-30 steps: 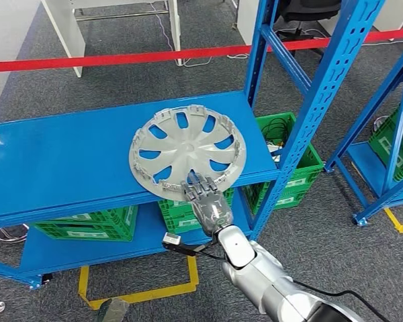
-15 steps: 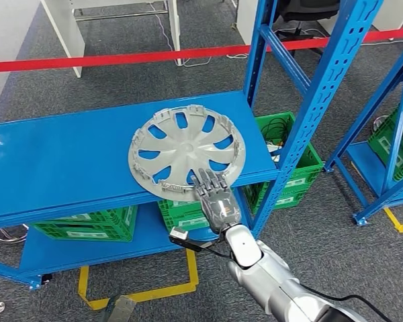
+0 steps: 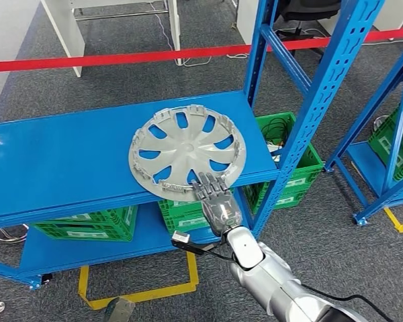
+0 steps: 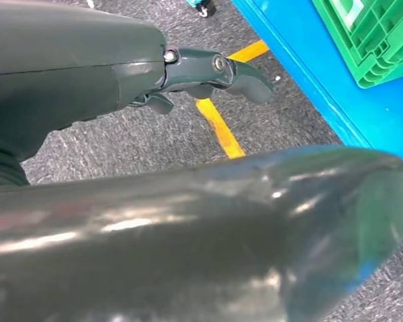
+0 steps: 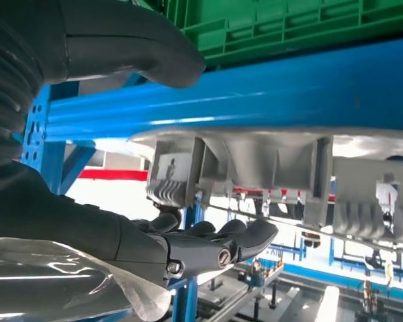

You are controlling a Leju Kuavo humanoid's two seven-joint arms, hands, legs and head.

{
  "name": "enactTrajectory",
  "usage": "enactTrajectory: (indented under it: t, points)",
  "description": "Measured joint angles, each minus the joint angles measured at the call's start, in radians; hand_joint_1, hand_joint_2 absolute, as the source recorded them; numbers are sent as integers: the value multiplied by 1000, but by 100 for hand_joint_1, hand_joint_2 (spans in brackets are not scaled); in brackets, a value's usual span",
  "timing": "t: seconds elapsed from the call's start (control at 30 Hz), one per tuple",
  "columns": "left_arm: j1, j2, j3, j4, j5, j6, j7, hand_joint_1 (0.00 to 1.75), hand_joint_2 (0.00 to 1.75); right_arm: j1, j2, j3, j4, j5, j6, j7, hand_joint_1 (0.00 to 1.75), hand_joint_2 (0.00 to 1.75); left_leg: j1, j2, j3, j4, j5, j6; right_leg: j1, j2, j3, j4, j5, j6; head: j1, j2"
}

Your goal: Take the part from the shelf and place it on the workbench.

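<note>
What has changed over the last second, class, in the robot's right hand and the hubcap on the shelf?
The right hand slid along the hubcap's near rim, toward the blue upright, and its forearm drew back a little. Its fingers lie over the rim, thumb under the shelf edge, not yet closed on it. The hubcap, the shelf and the green crates stayed where they were.

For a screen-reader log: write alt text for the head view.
The robot's right hand reaches with spread fingers over the near rim of a silver hubcap, which lies flat on a blue shelf and juts past its front edge. Green crates sit on the lower level, and a red barrier tape crosses the grey floor behind.
</note>
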Motion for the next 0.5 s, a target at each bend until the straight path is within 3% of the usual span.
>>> enactTrajectory:
  t: [0.5]
  points:
    - [6, 7, 0, 0, -25, -13, 19, 0, 0, -39, 24, -24, 60, 0, 0, -13, 0, 175, 0, 0, 0, 0, 0, 0, 0, 0, 0, 0, 0, 0, 0, 0]
